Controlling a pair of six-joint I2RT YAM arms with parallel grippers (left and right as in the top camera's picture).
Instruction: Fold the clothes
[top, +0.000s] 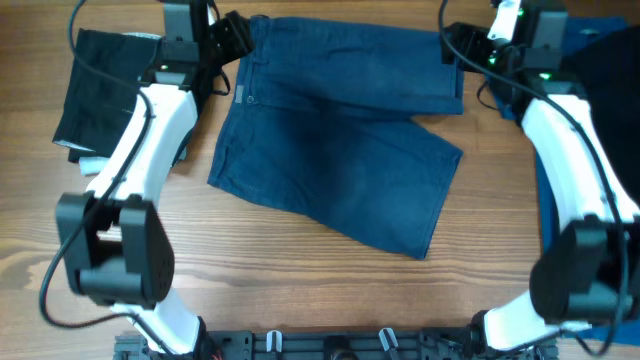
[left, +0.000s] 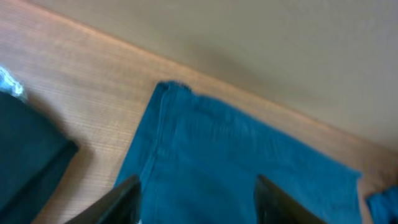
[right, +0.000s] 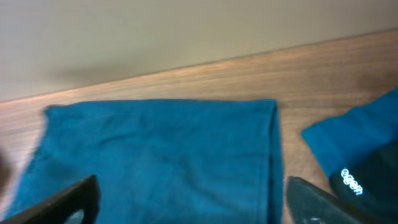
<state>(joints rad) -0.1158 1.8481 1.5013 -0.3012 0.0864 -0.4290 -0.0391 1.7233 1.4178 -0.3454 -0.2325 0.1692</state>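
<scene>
Folding done: black garment (top: 95, 85), looks folded already.
To do: navy shorts (top: 340, 150) lie flat, blue cloth (right: 348, 140) waits.
Claws: left gripper (left: 196, 190), right gripper (right: 189, 190) both spread apart, empty.

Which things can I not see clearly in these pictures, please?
1. Overhead: the clothes at the right are cut by the frame edge and partly covered by the right arm.
2. Wrist views: fingertips of the left gripper and right gripper leave the bottom edge, so contact with the navy shorts is unclear.
3. Left wrist: the black garment is blurred and cut off.
</scene>
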